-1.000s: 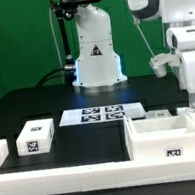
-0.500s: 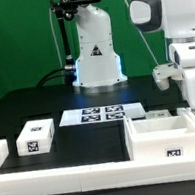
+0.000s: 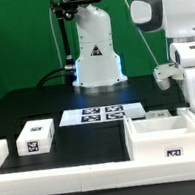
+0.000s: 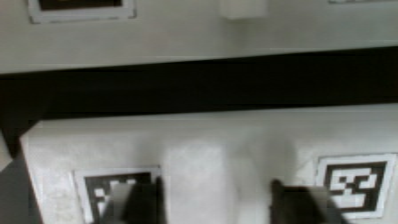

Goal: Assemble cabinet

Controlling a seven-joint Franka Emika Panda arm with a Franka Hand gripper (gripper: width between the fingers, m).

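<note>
White cabinet (image 3: 159, 127) sits on our black worktop (image 3: 46, 101); the wrist view shows us the end effector (image 4: 217, 182) partly open, closing, over its square tags (image 4: 356, 188), too blurry to read.

a black table (image 3: 27, 111) carries everything. the marker board (image 3: 102, 113) lies flat near its middle. toward the exterior view's left sits a small white block (image 3: 34, 137) with a tag on its front. at that view's right stands the open white cabinet (image 3: 163, 128), near the board. a long low white rail (image 3: 87, 173) runs along the front edge. the arm's white base (image 3: 95, 60) stands at the back.
</note>
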